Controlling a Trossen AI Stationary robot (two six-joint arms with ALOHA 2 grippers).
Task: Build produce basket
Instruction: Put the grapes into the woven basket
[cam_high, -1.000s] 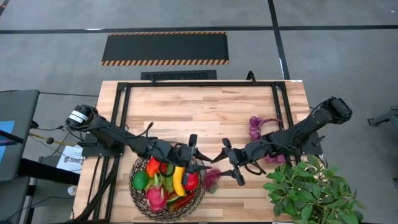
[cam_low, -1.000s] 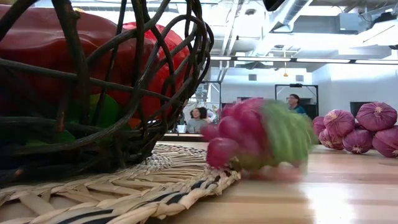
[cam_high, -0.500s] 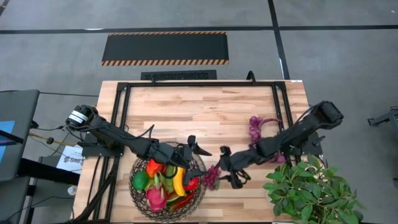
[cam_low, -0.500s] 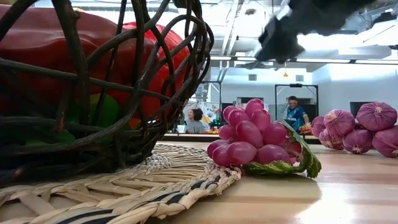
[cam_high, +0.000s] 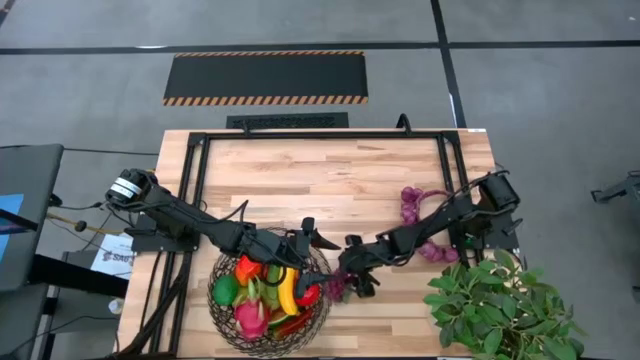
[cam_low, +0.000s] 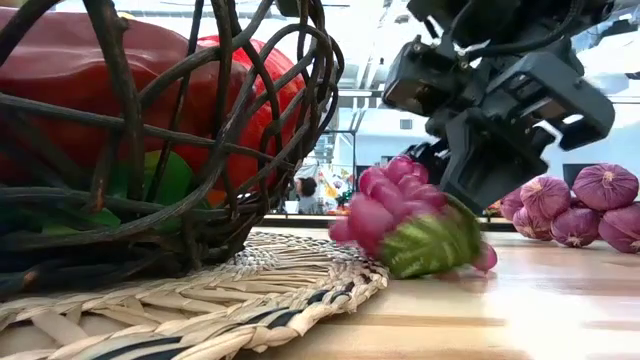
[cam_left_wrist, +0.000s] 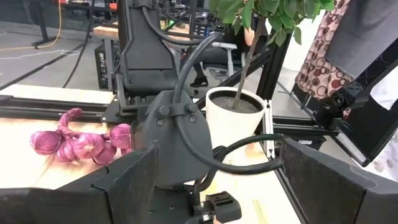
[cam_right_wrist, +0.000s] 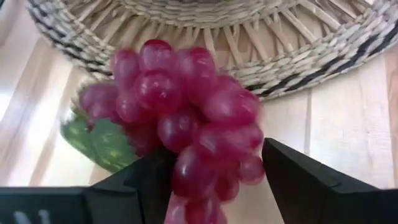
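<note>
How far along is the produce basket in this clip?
Mostly filled: the basket already holds a banana, red pepper and other produce. In hand: the right hand is down at the grapes beside the mat, fingers either side, grip not confirmed. Left: putting the grapes in; the onions lie apart. The left hand waits at the basket rim.

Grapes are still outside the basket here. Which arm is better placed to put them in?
The right. Its gripper is down at the grapes beside the woven mat, fingers open either side of the bunch in the right wrist view. The left gripper hangs open over the basket rim, away from them.
</note>
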